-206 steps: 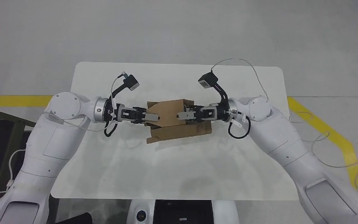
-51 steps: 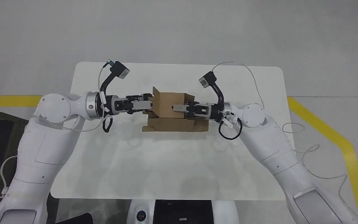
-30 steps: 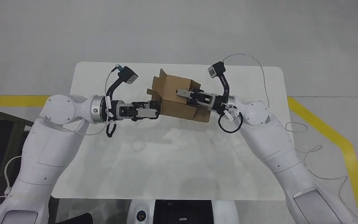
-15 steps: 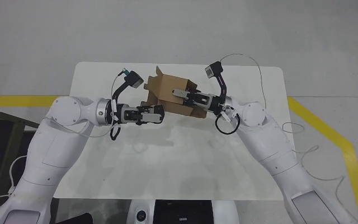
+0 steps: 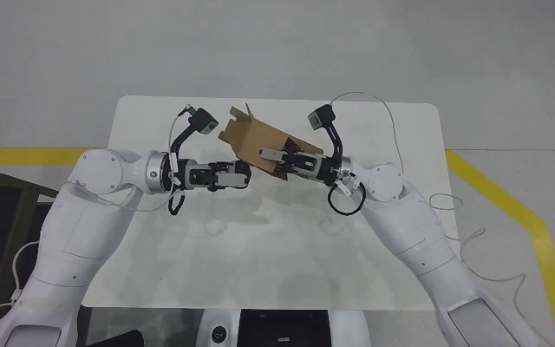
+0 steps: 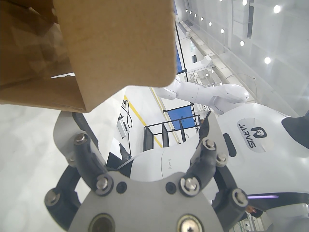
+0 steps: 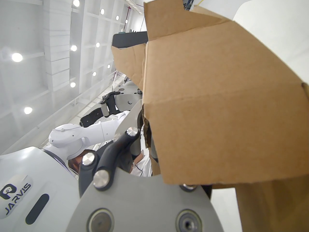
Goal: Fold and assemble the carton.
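the right gripper (image 7: pixel 147 134) is clamped on the carton (image 7: pixel 217 112): one metal finger (image 7: pixel 129 121) lies flat against a side wall at a torn-looking fold, and the other finger is hidden behind the cardboard (so the grip is read from how the wall sits pinched at the gripper's base). in the top view this gripper (image 5: pixel 276 159) bites the carton's near right end.

the left gripper (image 6: pixel 135 121) is spread wide with nothing between its fingers (image 6: pixel 87 150). one fingertip sits right at the carton's lower edge; whether it touches cannot be told. from above, the left gripper (image 5: pixel 241 173) is just under the carton's near left corner, pointing toward the right gripper, the two close together.

the carton (image 5: pixel 251 139) is brown corrugated board, partly opened into a box shape and tilted, held above the table with one corner aimed at the far edge. loose flaps stick out at its far left end. the left wrist view looks into its open end (image 6: pixel 36 49): shadowed inner walls and creased flaps, with a broad rounded flap hanging over the opening.

below is the white table (image 5: pixel 173 260), and beyond it a grey floor with a yellow line (image 5: pixel 26 156).
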You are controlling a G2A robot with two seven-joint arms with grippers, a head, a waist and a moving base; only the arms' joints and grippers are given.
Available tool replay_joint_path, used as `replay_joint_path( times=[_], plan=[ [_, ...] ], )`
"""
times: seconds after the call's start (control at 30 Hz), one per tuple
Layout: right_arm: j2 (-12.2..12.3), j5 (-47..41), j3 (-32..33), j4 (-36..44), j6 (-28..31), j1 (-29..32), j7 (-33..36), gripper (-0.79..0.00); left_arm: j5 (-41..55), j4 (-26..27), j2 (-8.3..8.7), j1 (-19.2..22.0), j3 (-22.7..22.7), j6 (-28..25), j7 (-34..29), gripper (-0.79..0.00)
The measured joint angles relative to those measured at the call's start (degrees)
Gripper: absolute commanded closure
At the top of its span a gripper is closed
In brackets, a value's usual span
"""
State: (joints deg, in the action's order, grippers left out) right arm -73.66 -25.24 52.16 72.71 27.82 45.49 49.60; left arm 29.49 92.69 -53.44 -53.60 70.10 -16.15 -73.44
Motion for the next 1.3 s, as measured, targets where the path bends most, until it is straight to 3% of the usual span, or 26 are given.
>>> replay_joint_path(
  times=[0.47,0.83,1.03,1.3],
  plan=[
    [-0.3,0.3,1.6,-1.8,0.5,-0.3,0.3,0.000,0.3,0.4,0.04,-0.2,0.4,-0.2,-0.5,-0.785],
    [1.2,-0.4,5.6,-1.4,-2.9,1.0,8.4,0.000,0.3,-5.5,1.23,-0.8,7.2,-1.7,-0.7,-0.785],
    [1.9,-0.9,6.7,1.2,-4.9,2.3,13.2,0.000,-1.1,-6.5,1.20,-1.7,6.7,-2.1,0.9,-0.785],
    [2.2,-1.7,7.4,4.2,-4.9,3.7,14.4,0.000,-2.5,-7.1,0.98,-2.5,5.2,-1.7,3.0,-0.785]
  ],
)
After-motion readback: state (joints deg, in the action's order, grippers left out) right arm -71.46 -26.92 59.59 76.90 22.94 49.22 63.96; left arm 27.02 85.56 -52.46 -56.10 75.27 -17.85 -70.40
